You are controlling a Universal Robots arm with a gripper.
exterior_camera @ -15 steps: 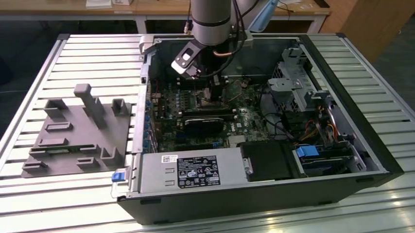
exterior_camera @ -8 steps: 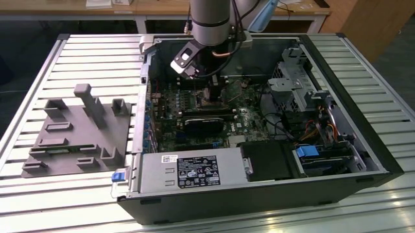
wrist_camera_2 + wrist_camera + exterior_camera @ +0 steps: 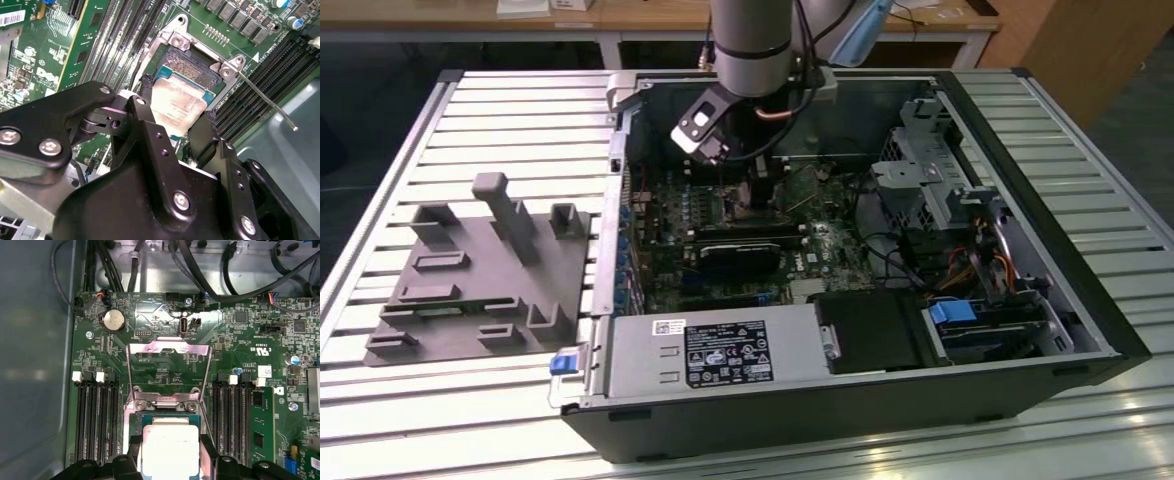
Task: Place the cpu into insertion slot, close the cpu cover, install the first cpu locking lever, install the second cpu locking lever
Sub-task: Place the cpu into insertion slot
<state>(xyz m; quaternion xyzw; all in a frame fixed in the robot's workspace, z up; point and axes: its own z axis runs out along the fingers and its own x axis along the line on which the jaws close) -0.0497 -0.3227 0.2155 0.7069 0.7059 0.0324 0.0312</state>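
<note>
**State.** The cpu [image 3: 170,450] is held in the claw [image 3: 176,111]. The two black fingers [image 3: 200,137] are closed against two opposite edges of the chip, and the metal top is left uncovered between them. The chip is positioned directly over the insertion slot [image 3: 192,67], which lies just under the claw's tips. The chip is not yet seated and hovers just above the contacts. The cpu cover [image 3: 167,346] is swung open and stands up just beyond the claw, hinged at the slot's edge farthest from the claw. One locking lever [image 3: 265,98] is unlatched and projects away to one side of the claw.

**Handling.** The chip is judged to be light, thin and rigid. Its metal top is smooth, so slip is possible under a weak grip. The underside of the chip and the slot's contact field are to be regarded as fragile: contacts could be bent by sideways dragging or by a tilted descent. Hold is best taken at the side edges only, as is done here, with the chip kept level and no pressing force applied. The cover is judged to be thin sheet metal, stiff but springy, and is best moved by its free edge.
</note>
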